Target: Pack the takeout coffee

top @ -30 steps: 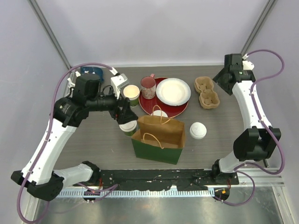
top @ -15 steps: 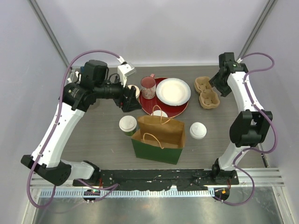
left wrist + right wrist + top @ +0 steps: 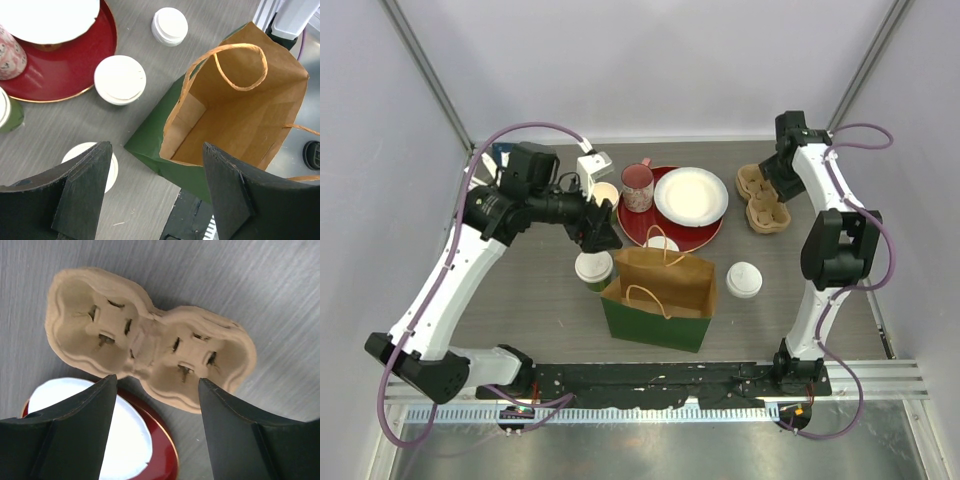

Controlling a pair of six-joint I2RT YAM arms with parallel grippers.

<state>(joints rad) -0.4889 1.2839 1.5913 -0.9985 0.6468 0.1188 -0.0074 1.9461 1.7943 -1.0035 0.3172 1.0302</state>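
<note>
1. Left gripper [image 3: 156, 150]: jaws open, empty, between lidded cup [image 3: 594, 268] and paper bag [image 3: 658, 310].
2. Right gripper [image 3: 156, 380]: jaws open, empty, over cup carrier [image 3: 150, 337].
3. Second lidded cup [image 3: 744, 280]: right of bag.

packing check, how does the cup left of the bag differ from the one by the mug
The near cup, left of the bag, has a lid; the far cup, by the mug, has none. The far cup sits beside the red tray, the near cup apart from it. Both upright.
</note>
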